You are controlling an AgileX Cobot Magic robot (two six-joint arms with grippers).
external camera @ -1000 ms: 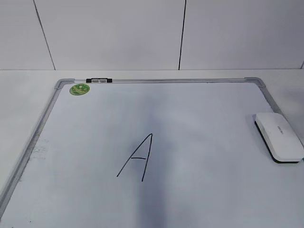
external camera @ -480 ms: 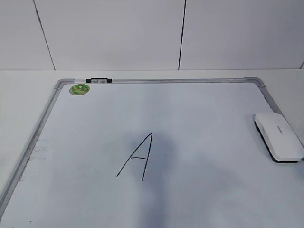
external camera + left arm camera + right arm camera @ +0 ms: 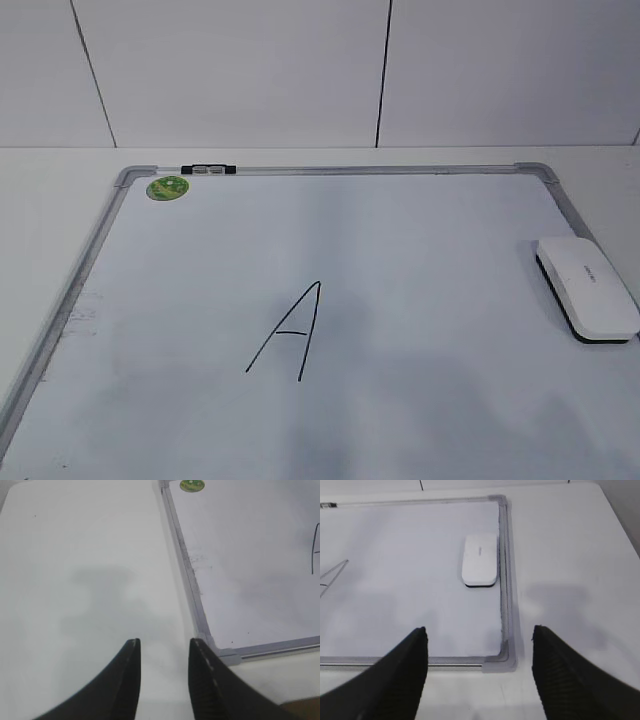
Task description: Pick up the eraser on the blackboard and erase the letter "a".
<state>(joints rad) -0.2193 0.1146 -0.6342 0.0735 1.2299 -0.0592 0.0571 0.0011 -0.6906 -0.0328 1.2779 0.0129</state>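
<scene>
The blackboard (image 3: 430, 240) is a white board with a grey frame, lying flat on the table. The eraser (image 3: 588, 286), white with a black underside, lies on the board at its right edge; it also shows in the right wrist view (image 3: 480, 559). A black capital "A" (image 3: 293, 335) is at mid-board. No small letter "a" shows in any view. My left gripper (image 3: 164, 642) is open and empty over the bare table left of the board's near corner. My right gripper (image 3: 480, 630) is open wide and empty above the board's near right corner (image 3: 502, 660), short of the eraser. Neither gripper shows in the exterior view.
A round green sticker (image 3: 168, 187) sits at the board's far left corner, with a small black-and-silver clip (image 3: 207, 169) on the far frame. White table (image 3: 80, 555) surrounds the board, and a white panelled wall (image 3: 250, 70) stands behind.
A dark shadow band across the middle of the board has faded and shrunk. The eraser and the capital "A" have not moved.
</scene>
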